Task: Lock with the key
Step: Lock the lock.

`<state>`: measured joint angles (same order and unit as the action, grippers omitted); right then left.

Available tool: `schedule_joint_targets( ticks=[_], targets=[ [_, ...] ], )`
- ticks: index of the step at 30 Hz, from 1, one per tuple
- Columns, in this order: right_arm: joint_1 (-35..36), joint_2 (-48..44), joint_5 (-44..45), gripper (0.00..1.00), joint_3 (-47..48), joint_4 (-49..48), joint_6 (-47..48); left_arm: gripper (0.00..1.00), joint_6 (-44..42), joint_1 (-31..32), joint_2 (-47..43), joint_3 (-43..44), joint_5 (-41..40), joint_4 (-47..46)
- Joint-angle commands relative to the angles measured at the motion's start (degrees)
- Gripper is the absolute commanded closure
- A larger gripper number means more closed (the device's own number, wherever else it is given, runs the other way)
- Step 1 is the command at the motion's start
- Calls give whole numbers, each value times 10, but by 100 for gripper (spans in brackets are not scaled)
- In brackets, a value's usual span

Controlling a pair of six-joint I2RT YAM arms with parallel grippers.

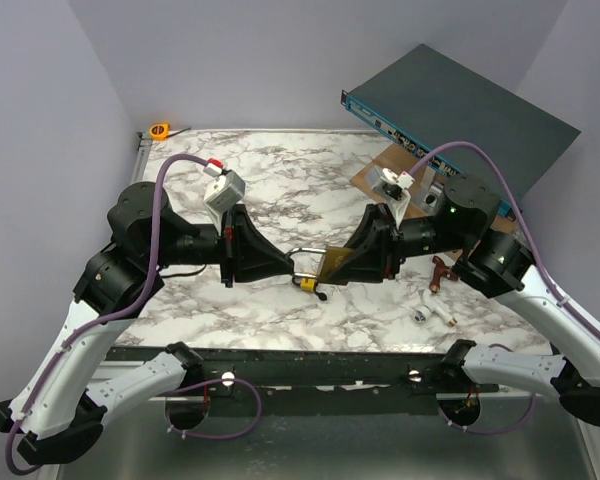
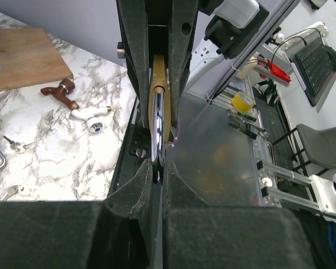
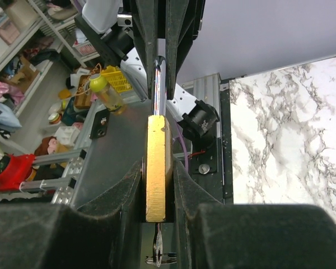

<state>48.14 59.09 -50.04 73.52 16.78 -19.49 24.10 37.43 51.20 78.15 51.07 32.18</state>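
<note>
Two grippers were closed on one padlock [image 1: 330, 264], held between them over the near part of the marble table [image 1: 280, 180]. The left gripper [image 2: 158, 168] was clamped on the chrome shackle [image 2: 158, 129], the right gripper [image 3: 157, 182] on the brass body [image 3: 155, 162]. A key [image 1: 313, 288] hung beneath the body.

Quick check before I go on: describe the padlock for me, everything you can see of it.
The padlock is held between both grippers, edge-on to each wrist camera. Its brass-coloured body is clamped flat between the fingers of the right gripper. Its chrome shackle is pinched by the left gripper. A small metal piece, maybe a key, hangs under the body. I cannot tell whether the shackle is latched.
</note>
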Motion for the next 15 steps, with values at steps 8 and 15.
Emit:
schedule_joint_targets(
  ticks=[8,15],
  targets=[
    [11,5,28,99,-6,-162,-27,100,25,29,36,-27,-78,-28],
    [11,5,51,99,-12,-162,-24,100,14,42,48,-41,-88,-17]
  ],
)
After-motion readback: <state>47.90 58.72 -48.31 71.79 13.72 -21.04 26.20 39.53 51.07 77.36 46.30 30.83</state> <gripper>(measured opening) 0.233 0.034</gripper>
